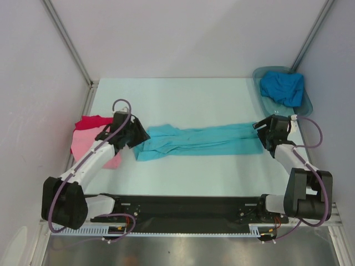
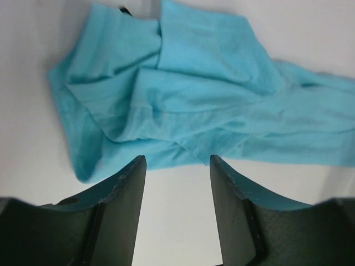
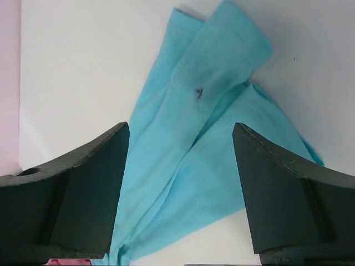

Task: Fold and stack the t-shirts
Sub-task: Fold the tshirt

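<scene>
A turquoise t-shirt (image 1: 199, 140) lies stretched in a long rumpled band across the middle of the table. My left gripper (image 1: 138, 134) hovers at its left end, open, with bare table between its fingers (image 2: 125, 185); the shirt (image 2: 183, 94) lies just beyond the tips. My right gripper (image 1: 259, 128) stands open over the right end, the cloth (image 3: 194, 155) lying flat below the spread fingers (image 3: 266, 177), not pinched. A red t-shirt (image 1: 91, 122) and a pink t-shirt (image 1: 89, 145) lie piled at the left edge. The deeper blue t-shirt (image 1: 283, 87) sits crumpled in the tub.
The grey translucent tub (image 1: 306, 104) stands at the back right corner. Enclosure walls close in left, right and back. A black rail (image 1: 183, 208) with the arm bases runs along the near edge.
</scene>
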